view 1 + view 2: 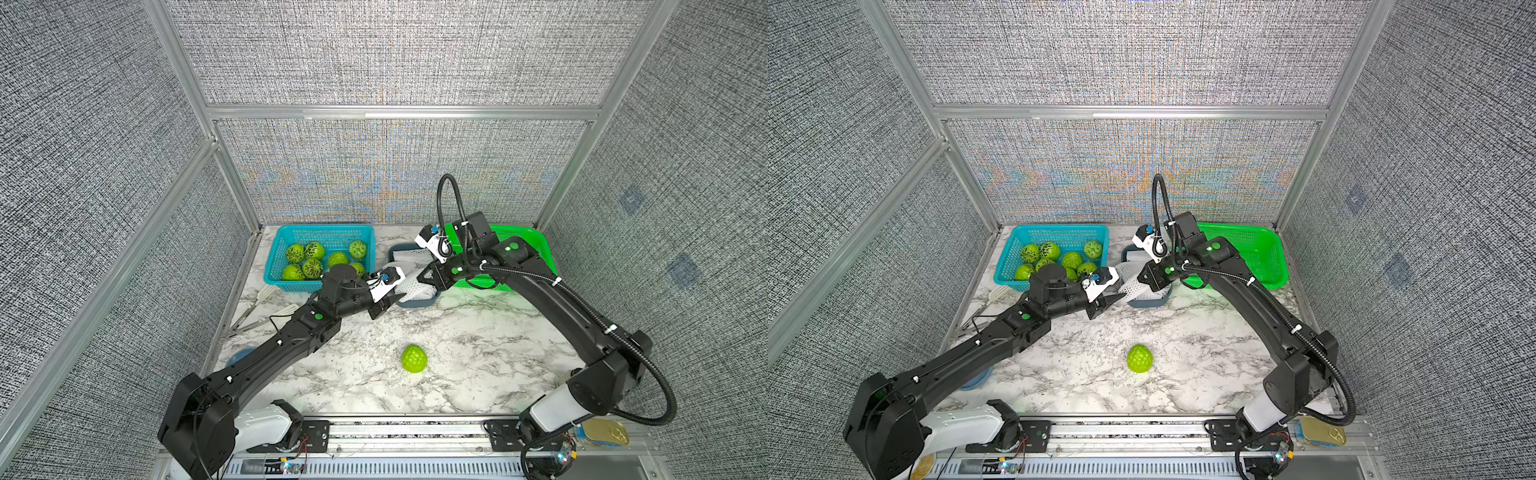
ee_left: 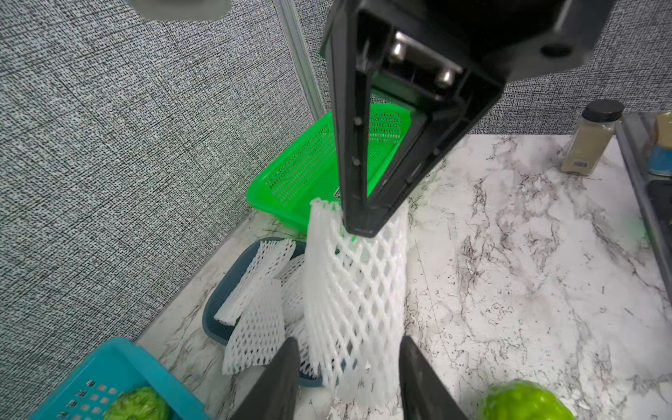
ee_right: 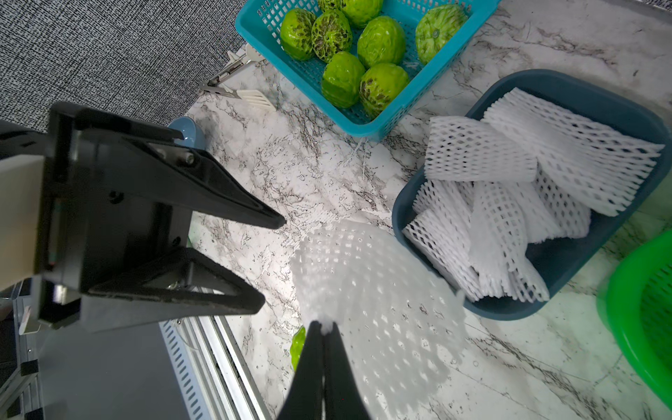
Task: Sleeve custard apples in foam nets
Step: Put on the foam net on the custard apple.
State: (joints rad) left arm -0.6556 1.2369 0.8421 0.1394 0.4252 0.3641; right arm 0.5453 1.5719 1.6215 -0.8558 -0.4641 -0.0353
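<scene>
Hold right gripper [image 3: 322,327] shut on raised foam net [image 2: 356,291] by tray [image 3: 509,311]; close left gripper [image 2: 347,343], jaws apart, on one wall only; stretch mouth for lone custard apple [image 1: 413,358] on table [image 1: 478,365]

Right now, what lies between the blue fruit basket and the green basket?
The dark tray of foam nets, shown in both top views and the right wrist view. The right tool holds one more net, pinched at its edge.

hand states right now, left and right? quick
Left hand: open, jaws straddling the free end of the foam net.
Right hand: closed, pinching the same net's other edge.
</scene>
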